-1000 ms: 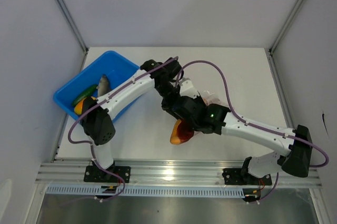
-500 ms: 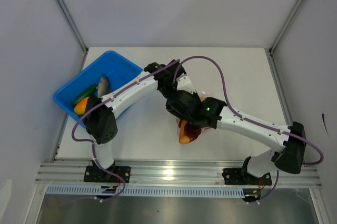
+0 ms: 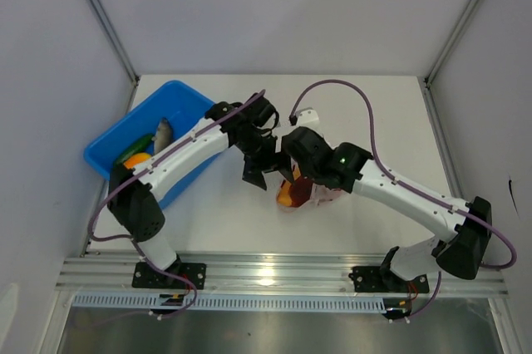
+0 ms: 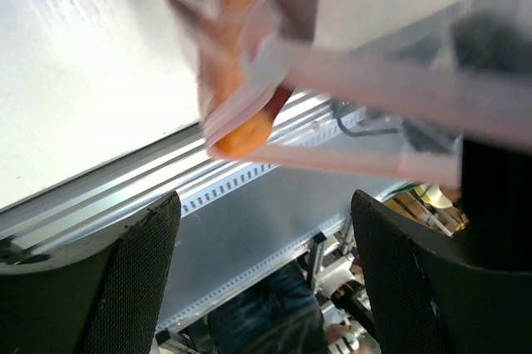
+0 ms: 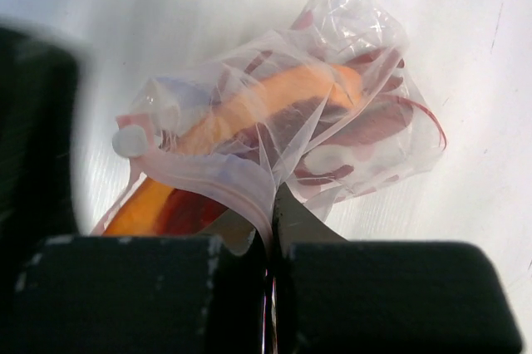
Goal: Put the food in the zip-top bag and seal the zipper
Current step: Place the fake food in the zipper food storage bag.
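Pinching the zip-top bag (image 5: 332, 105) by its edge mid-table, the right gripper (image 5: 270, 233) should hold steady. The left gripper (image 4: 264, 213), spread empty at the bag's nine o'clock, best takes the free edge of the bag's mouth.

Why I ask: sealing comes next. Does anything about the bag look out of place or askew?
Yes. The orange piece lies inside the zip-top bag, but the mouth is still open. The bag is also crumpled, pinched in the right gripper.
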Robot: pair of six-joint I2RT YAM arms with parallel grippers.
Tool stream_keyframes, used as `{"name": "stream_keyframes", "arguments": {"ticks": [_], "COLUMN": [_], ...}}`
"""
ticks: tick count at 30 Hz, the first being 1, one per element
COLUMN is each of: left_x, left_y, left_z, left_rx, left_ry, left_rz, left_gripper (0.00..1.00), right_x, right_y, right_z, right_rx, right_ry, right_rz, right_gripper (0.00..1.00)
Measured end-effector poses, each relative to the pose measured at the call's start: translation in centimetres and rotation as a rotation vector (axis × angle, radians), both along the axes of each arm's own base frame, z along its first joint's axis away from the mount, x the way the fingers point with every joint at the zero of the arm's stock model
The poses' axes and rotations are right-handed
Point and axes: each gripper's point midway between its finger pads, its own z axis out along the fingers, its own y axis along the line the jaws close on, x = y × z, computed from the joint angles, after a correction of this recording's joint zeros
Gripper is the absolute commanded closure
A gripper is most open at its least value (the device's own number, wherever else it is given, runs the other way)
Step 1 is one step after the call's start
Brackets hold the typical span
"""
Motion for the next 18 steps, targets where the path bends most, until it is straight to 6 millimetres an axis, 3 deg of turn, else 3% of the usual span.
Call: {"name": "stream_keyframes", "arguments": {"ticks": [5, 10, 18], "left_x": [-1.2, -1.8, -1.9], "left_y": [1.9, 2.9, 2.1], "left_z": [1.2, 2.1, 0.9], "left_rx": [-0.006, -0.039, -0.141], "left_ry": [-0.073, -0.149, -0.150], "left_rz": [0.007, -0.002, 0.048], "left_gripper": [0.20, 0.32, 0.46], "right_x": [0.6, 1.1, 1.6], "right_y": [-1.0, -2.1, -1.6], "right_z": [0.3, 0.9, 3.7], "right_rx": [0.030, 0.063, 0.211], "right_ry": [0.007, 0.025, 0.054], "right_rz": [-0.039, -0.087, -0.130], "right_gripper": [1.00, 1.00, 1.00]}}
